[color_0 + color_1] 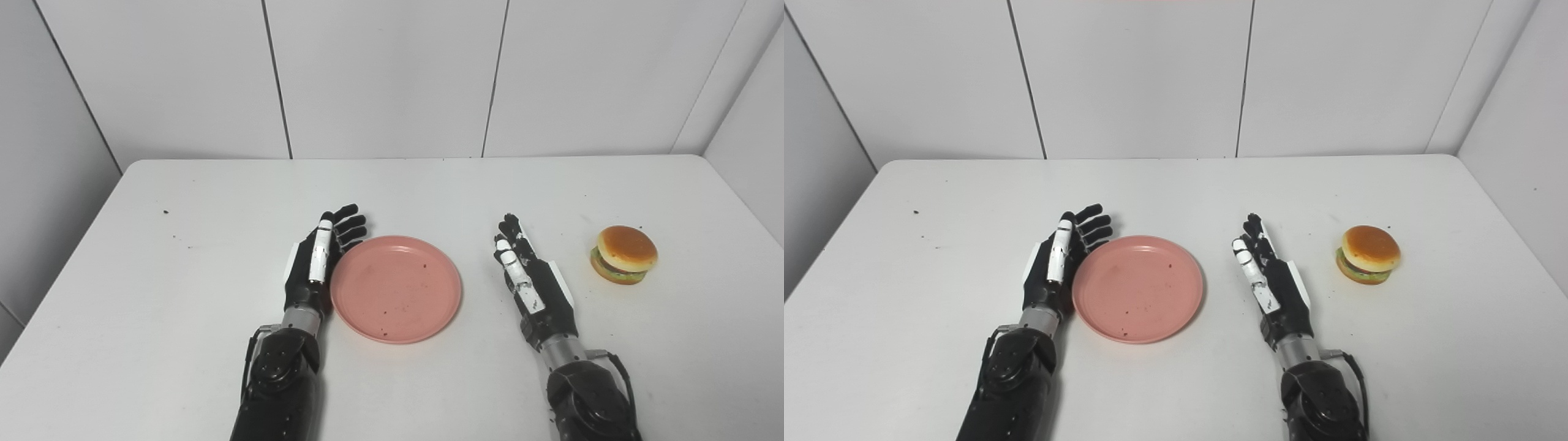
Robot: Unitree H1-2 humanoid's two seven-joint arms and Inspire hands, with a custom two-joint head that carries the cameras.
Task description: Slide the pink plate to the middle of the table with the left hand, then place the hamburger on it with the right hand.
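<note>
The pink plate (395,288) lies flat near the middle of the white table (184,202), nothing on it but a few dark specks. My left hand (320,260) is open, palm facing right, its edge against the plate's left rim. The hamburger (623,254), tan bun with green lettuce, sits on the table to the right. My right hand (530,282) is open, fingers straight and pointing away, resting between plate and hamburger, touching neither. The plate (1138,288), hamburger (1368,254), left hand (1056,263) and right hand (1271,282) also show in the right eye view.
White panelled walls (392,73) close the table at the back and on both sides. A few dark crumbs (165,212) lie on the table's far left. Bare tabletop lies behind the plate and the hands.
</note>
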